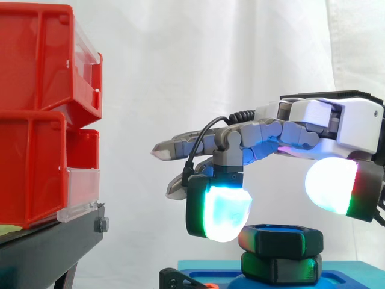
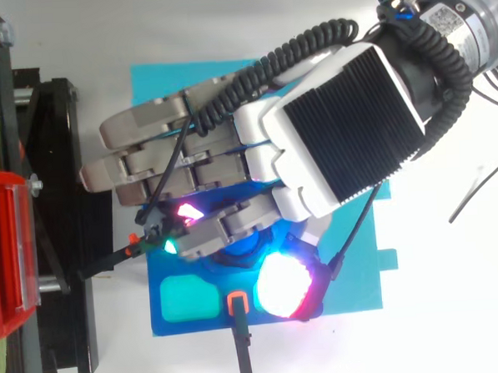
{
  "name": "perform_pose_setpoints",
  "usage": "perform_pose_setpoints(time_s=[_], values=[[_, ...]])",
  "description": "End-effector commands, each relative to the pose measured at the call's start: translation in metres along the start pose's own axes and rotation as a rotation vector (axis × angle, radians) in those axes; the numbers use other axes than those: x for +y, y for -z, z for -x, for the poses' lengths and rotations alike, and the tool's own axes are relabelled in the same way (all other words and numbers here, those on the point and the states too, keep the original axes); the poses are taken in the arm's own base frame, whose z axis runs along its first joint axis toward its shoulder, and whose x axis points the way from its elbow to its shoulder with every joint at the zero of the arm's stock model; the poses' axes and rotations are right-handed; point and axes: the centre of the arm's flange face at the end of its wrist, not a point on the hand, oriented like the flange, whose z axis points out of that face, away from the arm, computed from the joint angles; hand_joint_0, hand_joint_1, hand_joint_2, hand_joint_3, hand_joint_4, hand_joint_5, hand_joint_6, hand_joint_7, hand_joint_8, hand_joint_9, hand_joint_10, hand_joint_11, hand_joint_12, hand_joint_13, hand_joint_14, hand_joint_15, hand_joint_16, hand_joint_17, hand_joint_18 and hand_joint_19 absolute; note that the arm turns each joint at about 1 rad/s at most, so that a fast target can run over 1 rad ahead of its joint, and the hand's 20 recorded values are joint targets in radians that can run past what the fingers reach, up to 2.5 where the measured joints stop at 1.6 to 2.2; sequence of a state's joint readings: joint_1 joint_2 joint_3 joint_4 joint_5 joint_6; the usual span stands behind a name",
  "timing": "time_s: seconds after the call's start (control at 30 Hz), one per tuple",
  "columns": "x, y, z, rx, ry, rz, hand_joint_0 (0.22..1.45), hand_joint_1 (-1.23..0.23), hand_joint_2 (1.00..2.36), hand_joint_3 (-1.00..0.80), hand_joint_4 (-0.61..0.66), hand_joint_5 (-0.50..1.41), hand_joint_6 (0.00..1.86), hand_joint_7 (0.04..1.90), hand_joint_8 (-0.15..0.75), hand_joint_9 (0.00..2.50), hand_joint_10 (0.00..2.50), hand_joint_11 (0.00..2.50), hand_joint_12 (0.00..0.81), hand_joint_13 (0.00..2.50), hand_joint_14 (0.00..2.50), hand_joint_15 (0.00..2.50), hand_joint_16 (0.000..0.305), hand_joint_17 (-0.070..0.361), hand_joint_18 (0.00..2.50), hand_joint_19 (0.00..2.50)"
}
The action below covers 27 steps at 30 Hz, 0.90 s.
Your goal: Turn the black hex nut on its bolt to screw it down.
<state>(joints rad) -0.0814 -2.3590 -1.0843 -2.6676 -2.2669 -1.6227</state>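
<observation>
White curtain is backing the blue base (image 1: 355,271), where the hand (image 1: 337,123) is hovering spread, one glowing pad (image 1: 224,214) hanging just beside the black hex nut (image 1: 281,239).

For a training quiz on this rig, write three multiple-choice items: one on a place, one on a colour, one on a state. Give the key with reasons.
1. In the side view, where do the red bins stand relative to the hand?
A. To its left
B. To its right
C. Beneath it

2. What colour is the base under the black hex nut?
A. Red
B. Blue
C. White

3. How is the hand at the nut?
A. Clamped round it
B. Resting on the bins
C. Open, just above it

Key:
1 A: the bins sit on the black stand at the left edge, and the hand reaches in from the right.
2 B: a blue plate shows below the nut.
3 C: most fingers are straight, and the thumb pad sits clear above the nut.
</observation>
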Motion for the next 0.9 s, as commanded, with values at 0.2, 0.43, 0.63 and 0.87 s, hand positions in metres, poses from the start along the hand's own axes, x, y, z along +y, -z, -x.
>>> perform_pose_setpoints(time_s=[0.2,0.43,0.63,0.87], values=[[0.004,-0.019,0.016,-0.027,-0.005,0.016,0.52,-0.18,1.0,-0.5,0.23,-0.07,0.52,1.48,0.305,0.64,0.01,0.19,0.328,0.35,0.0,0.05,0.041,0.092,0.12,0.23],[0.009,-0.035,0.031,-0.04,-0.001,0.026,0.52,-0.18,1.0,-0.5,0.22,-0.07,0.51,1.49,0.306,0.64,0.01,0.2,0.328,0.35,0.0,0.05,0.041,0.092,0.12,0.23],[0.019,-0.037,0.02,-0.018,-0.021,0.013,0.52,-0.18,1.0,-0.5,0.23,-0.07,0.51,1.49,0.304,0.64,0.01,0.19,0.329,0.36,0.0,0.05,0.041,0.092,0.12,0.23],[0.029,-0.034,0.0,-0.016,-0.026,-0.009,0.52,-0.18,1.0,-0.5,0.22,-0.07,0.5,1.5,0.304,0.64,0.01,0.19,0.328,0.36,0.0,0.06,0.041,0.092,0.12,0.23]])
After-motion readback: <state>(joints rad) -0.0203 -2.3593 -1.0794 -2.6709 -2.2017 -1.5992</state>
